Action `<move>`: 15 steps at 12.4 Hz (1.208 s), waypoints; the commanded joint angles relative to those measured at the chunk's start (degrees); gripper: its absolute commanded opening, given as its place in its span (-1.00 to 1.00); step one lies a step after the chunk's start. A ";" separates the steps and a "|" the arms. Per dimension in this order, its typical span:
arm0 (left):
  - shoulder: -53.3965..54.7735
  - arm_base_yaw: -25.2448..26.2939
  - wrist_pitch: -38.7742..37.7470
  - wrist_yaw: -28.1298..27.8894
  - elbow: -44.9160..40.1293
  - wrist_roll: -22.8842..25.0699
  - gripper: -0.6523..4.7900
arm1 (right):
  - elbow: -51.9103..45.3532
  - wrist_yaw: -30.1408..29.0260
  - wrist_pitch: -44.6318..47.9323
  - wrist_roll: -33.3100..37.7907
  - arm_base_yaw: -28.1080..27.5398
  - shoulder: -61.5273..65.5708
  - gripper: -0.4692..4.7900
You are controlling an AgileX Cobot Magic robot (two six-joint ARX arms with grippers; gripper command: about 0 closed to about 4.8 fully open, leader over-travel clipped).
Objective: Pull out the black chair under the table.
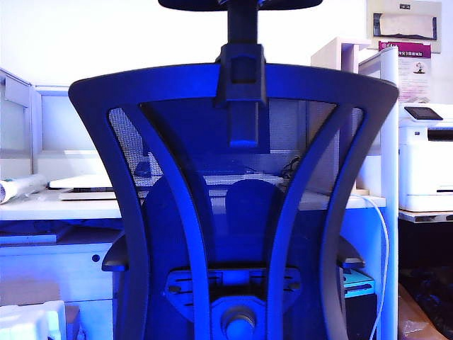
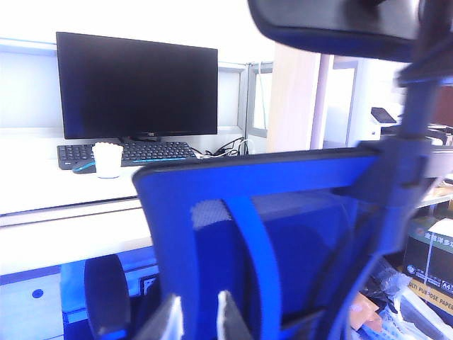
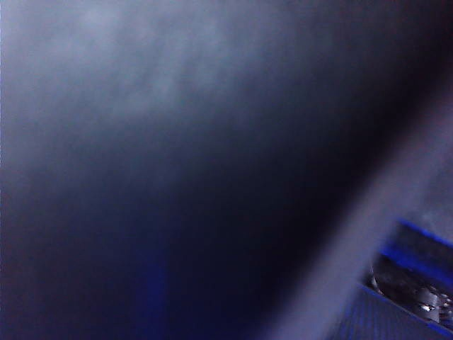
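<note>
The black chair (image 1: 177, 212) fills the exterior view with its mesh back, curved ribs and central post, and looks blue-tinted. It stands close in front of the table (image 1: 64, 205), whose pale top shows through the mesh. No arm appears in that view. In the left wrist view my left gripper (image 2: 199, 320) hangs behind the chair back (image 2: 283, 212), open and empty, apart from the chair. The headrest (image 2: 333, 25) is above. A dark blur fills the right wrist view, so my right gripper's fingers cannot be made out.
On the table are a monitor (image 2: 134, 85), a keyboard (image 2: 141, 152) and a white cup (image 2: 107, 159). A white drawer unit (image 1: 56, 273) sits under it at the left. A white upright divider (image 1: 389, 177) and a printer (image 1: 428, 156) stand at the right, with boxes (image 2: 432, 262) on the floor.
</note>
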 commanded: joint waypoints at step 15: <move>0.02 0.09 0.24 -0.13 0.00 -0.35 -0.45 | -12.72 3.19 -0.72 2.86 -0.42 -24.37 0.67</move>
